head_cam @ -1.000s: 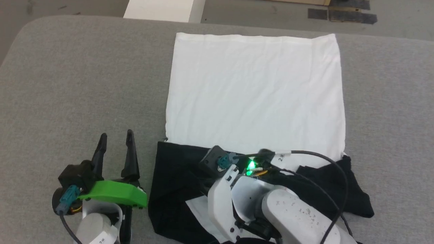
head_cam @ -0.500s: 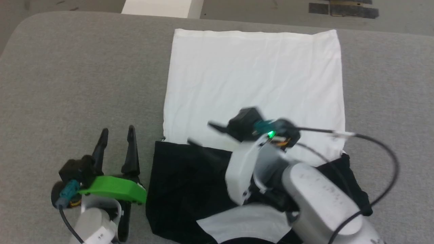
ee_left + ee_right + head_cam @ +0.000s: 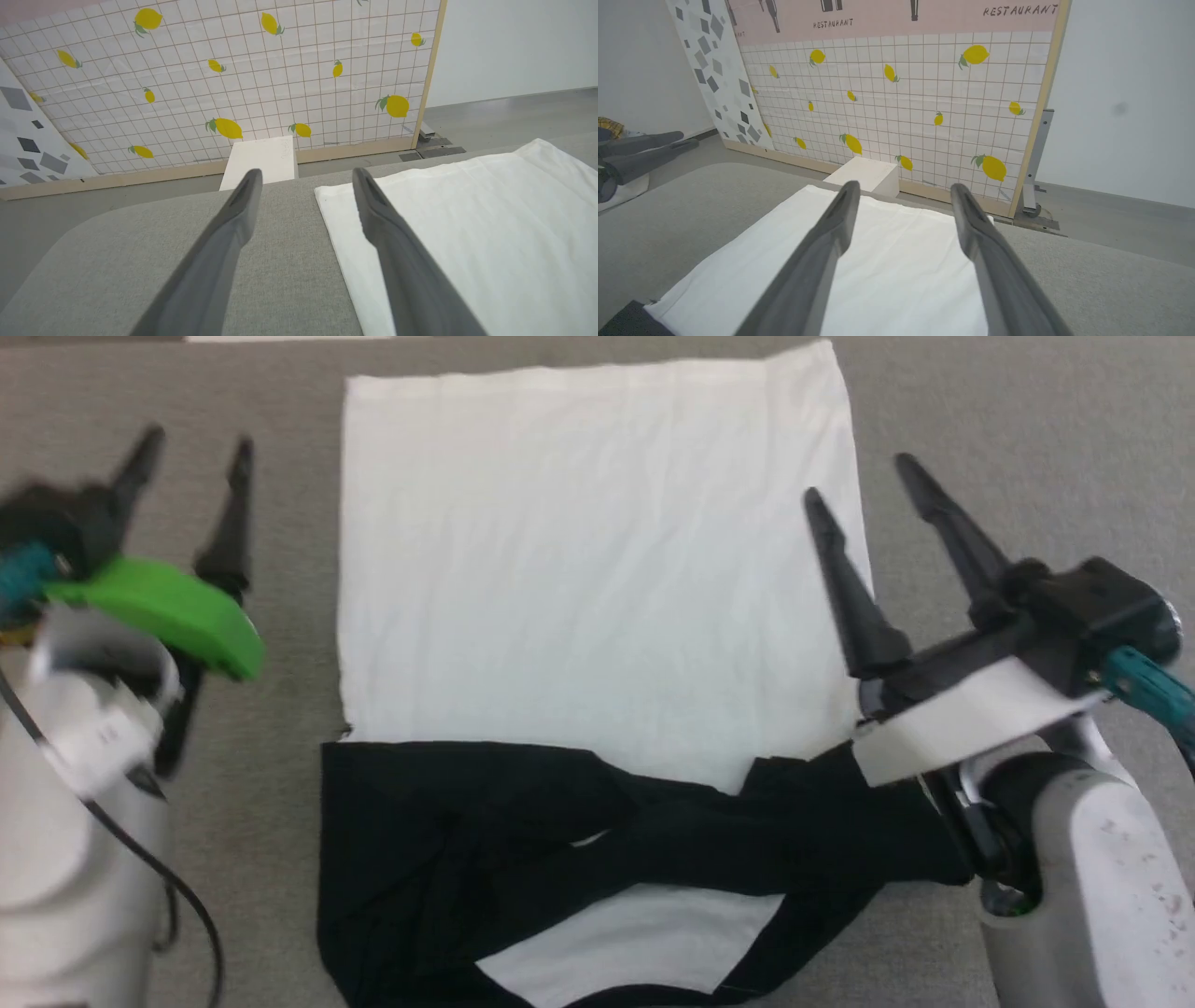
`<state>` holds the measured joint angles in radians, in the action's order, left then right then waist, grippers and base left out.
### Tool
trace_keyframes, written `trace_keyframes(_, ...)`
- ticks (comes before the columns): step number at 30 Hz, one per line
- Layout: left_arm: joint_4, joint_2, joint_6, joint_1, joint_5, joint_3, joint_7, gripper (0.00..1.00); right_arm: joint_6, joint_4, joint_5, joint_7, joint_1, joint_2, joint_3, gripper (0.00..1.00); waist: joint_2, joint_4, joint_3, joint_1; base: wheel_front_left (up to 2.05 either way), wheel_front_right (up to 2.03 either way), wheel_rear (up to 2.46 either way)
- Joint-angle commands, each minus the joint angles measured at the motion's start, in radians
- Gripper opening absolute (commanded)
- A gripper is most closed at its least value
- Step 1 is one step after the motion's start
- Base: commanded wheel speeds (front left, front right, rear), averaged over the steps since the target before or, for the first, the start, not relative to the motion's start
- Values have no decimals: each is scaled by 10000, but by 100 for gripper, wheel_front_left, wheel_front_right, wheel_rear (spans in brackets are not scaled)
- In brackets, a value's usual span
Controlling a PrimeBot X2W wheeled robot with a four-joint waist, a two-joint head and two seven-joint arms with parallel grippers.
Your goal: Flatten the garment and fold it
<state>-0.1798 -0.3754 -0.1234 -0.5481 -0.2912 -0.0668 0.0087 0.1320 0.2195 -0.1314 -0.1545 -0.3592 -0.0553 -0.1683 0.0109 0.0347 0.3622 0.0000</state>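
Grey fabric surface (image 3: 1027, 392); garment (image 3: 597, 569) spread flat on it.

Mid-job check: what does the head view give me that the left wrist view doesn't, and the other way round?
Head view: the black sleeves folded across the near end of the shirt, and the right gripper, open, at its right edge. Left wrist view: a lemon-patterned wall panel and a white box beyond the grey surface. Both: the shirt's flat white body, the grey surface, and the open left gripper beside the shirt's left edge.
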Motion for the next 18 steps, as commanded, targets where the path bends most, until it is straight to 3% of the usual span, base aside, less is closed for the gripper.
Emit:
trace_keyframes(1,-93,-216,-65,-490,-288,-51,374,100,-13,114,57,88,258,31,150,100,-109,-904,1016,0,0,0,0)
trace_keyframes(9,-769,-1117,-40,-3096,-1377,0,3553,100,-13,592,-670,397,968,48,615,100,-109,-1806,2515,0,0,0,0)
trace_keyframes(12,-1052,-1343,462,-3821,-1517,135,5013,100,-13,739,-759,488,1028,49,640,100,-109,-2135,2937,0,0,0,0)
trace_keyframes(18,-1116,-1635,1510,-4436,-1633,429,6936,100,-13,707,-930,678,873,50,405,100,-109,-2578,3455,0,0,0,0)
